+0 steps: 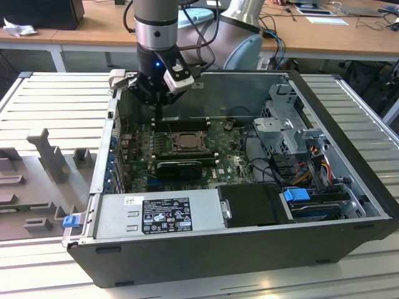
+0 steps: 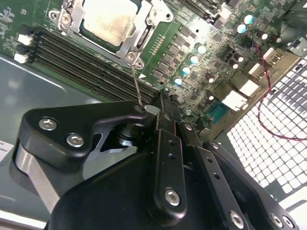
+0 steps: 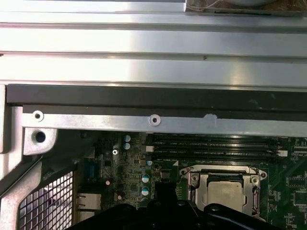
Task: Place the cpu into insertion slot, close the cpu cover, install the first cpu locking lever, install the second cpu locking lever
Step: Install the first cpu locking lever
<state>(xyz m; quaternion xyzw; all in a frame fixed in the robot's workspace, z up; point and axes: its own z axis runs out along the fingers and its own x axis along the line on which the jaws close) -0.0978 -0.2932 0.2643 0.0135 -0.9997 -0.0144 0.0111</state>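
Chip seated, cover down, pincer at a locking lever

The cpu (image 2: 108, 19) lies flat in the insertion slot (image 1: 187, 150), its pale silvery-beige top showing through the window of the cpu cover (image 2: 142, 34), which looks folded down over the slot, so I judge the first two steps done. One thin wire locking lever (image 2: 136, 84) stands up from a corner of the slot, not yet latched, and its free end runs in at the tips of the gripper (image 2: 156, 108), just beside the slot. The fingers are drawn nearly together and seem to pinch that end. I cannot tell whether the other lever at the slot is latched, so lever work is left.
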